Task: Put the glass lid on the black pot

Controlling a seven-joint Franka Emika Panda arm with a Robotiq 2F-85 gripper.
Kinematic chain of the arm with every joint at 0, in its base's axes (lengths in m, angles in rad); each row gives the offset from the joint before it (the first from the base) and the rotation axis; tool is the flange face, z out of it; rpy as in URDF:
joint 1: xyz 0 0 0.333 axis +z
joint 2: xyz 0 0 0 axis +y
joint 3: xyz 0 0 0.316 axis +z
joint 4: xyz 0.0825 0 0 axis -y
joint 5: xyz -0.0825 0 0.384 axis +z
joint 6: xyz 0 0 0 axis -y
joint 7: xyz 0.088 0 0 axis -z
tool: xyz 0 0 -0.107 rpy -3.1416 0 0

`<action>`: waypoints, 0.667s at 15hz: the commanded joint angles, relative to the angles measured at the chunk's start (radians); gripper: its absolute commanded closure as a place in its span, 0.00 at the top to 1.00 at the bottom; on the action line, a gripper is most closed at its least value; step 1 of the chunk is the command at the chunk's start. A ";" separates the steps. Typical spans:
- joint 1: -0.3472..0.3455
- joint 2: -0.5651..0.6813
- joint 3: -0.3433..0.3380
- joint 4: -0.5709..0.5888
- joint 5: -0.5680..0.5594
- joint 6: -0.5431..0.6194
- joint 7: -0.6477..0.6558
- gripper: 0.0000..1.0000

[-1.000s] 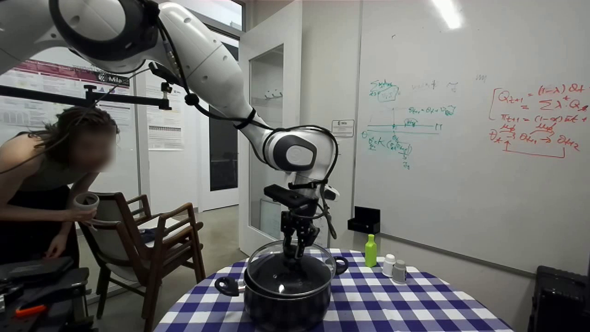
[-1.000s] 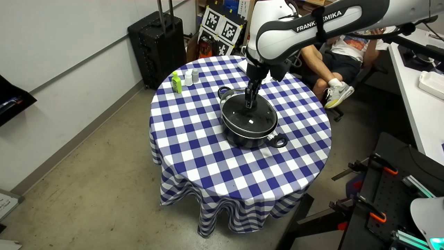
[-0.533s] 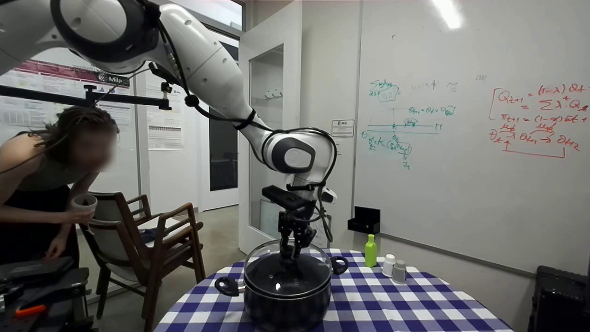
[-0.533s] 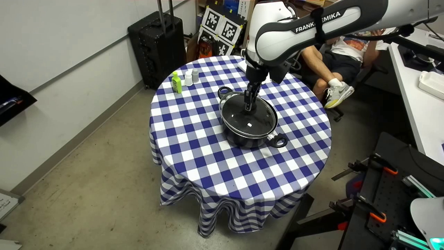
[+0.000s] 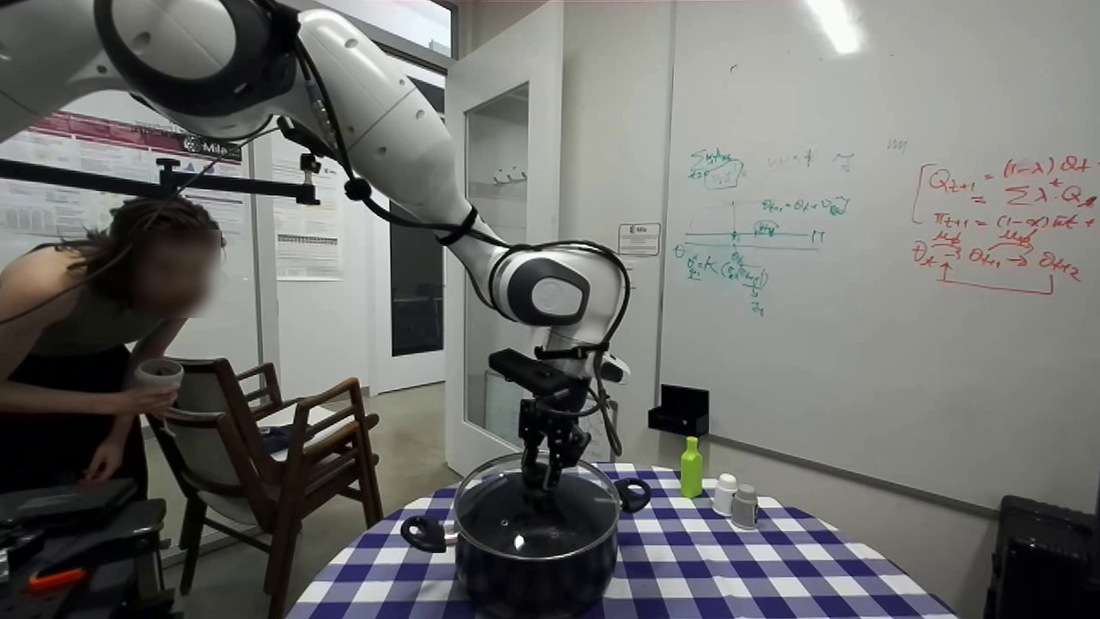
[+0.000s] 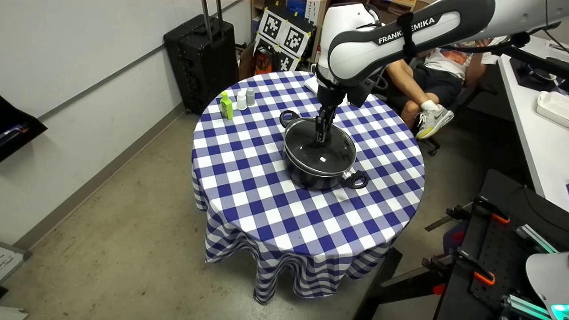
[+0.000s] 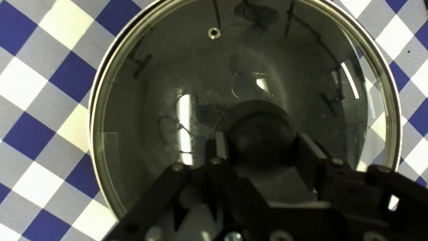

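The glass lid [image 5: 571, 520] lies over the black pot [image 5: 533, 585], its metal rim closely lined up with the pot's rim in both exterior views. It looks nearly level; whether it rests fully on the rim all round I cannot tell. The lid [image 6: 306, 153] and pot [image 6: 306, 178] stand on the checked table. My gripper [image 5: 541, 481] points down at the lid's centre, also in an exterior view [image 6: 321, 135]. In the wrist view, my gripper's fingers [image 7: 262, 144] press both sides of the dark knob of the lid [image 7: 147, 100]. The lid's lower part is hidden there by the gripper.
A green bottle [image 5: 691, 468], a white shaker [image 5: 724, 494] and a grey shaker [image 5: 745, 507] stand on the checked tablecloth [image 6: 266, 213]. The pot's two side handles [image 5: 424, 534] stick out. A person [image 5: 94, 344] holding a cup leans by a wooden chair [image 5: 258, 447].
The lid, held by the knob, has come down from a slightly raised, offset pose to line up with the pot's rim. The gripper moved down slightly with it. The pot has not moved.
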 commanded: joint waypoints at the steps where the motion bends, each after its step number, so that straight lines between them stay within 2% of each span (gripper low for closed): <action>1: 0.023 -0.016 -0.021 0.009 -0.019 -0.036 0.014 0.25; 10: 0.045 -0.014 -0.029 0.024 -0.044 -0.066 0.017 0.25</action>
